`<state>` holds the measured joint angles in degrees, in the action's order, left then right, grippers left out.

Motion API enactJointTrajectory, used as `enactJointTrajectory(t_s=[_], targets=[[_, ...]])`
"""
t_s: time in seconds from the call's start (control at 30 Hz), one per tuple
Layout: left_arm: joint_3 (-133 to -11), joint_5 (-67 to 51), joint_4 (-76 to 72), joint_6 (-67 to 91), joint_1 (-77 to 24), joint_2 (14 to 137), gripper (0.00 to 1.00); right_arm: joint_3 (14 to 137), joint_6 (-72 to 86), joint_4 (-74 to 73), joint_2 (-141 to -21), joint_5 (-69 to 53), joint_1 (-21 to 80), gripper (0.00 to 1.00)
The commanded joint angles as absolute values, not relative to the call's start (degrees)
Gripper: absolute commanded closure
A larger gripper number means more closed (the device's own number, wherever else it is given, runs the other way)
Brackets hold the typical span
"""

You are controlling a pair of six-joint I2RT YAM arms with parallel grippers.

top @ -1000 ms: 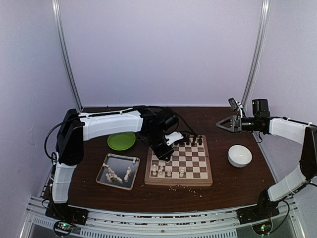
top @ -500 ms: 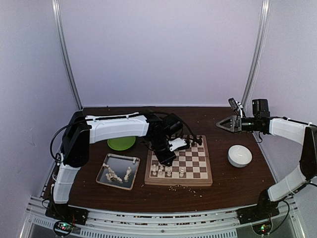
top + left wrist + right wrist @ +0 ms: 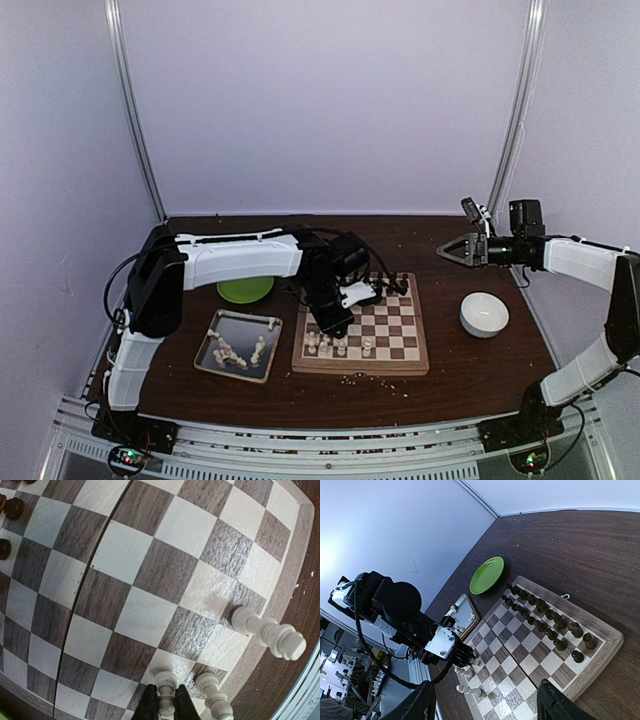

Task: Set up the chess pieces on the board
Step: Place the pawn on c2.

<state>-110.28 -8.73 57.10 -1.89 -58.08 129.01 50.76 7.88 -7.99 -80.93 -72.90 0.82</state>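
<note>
A dark wooden table (image 3: 450, 375) is seen, closed in by pale walls at 9, 12 and 3 o'clock, with the arm bases at 6 o'clock. The board (image 3: 392, 330) is placed near the table's centre. At the board's 9 o'clock a silver tray (image 3: 207, 340) is set just beside it, and cream pieces (image 3: 235, 352) are heaped in it. A green plate (image 3: 245, 290) is found at the board's 10 o'clock, partly covered by the left arm, which is stretched across it to the board's left half. A white bowl (image 3: 484, 314) is set at 3 o'clock, apart from the board. Bare table is left at 12 o'clock and along the near edge, where pale crumbs (image 3: 350, 380) are scattered.

The dark pieces (image 3: 545, 615) are lined up in the board's two far rows. A few cream pieces (image 3: 340, 346) are stood in its near rows, and the middle squares are left bare.

The left fingers (image 3: 155, 702) are pressed onto a cream pawn (image 3: 166, 682), which is held upright over a square close to the rim, with another cream pawn (image 3: 212, 690) just beside it and a taller cream piece (image 3: 267, 632) near. The right fingers (image 3: 452, 250) are spread with nothing between them, raised at the board's 2 o'clock, well apart from every piece
</note>
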Motion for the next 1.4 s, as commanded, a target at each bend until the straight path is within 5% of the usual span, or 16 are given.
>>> enactJointTrajectory(t_s=[0.0, 0.33, 1.07, 1.37], targets=[[-111.7, -8.8, 57.3, -3.0, -58.7, 130.4, 0.92, 52.4, 7.5, -8.1, -80.6, -73.8, 0.3, 0.31], [-112.0, -6.9, 57.3, -2.1, -58.8, 131.1, 0.9, 52.4, 7.6, -8.1, -80.9, -73.9, 0.3, 0.31], [-112.4, -4.0, 54.4, 0.8, -57.9, 121.6, 0.66, 52.4, 7.5, -8.1, -80.9, -74.0, 0.3, 0.31], [-89.8, 8.3, 50.7, 16.6, -51.3, 101.3, 0.64, 52.6, 7.1, -8.3, -80.4, -74.2, 0.3, 0.31]])
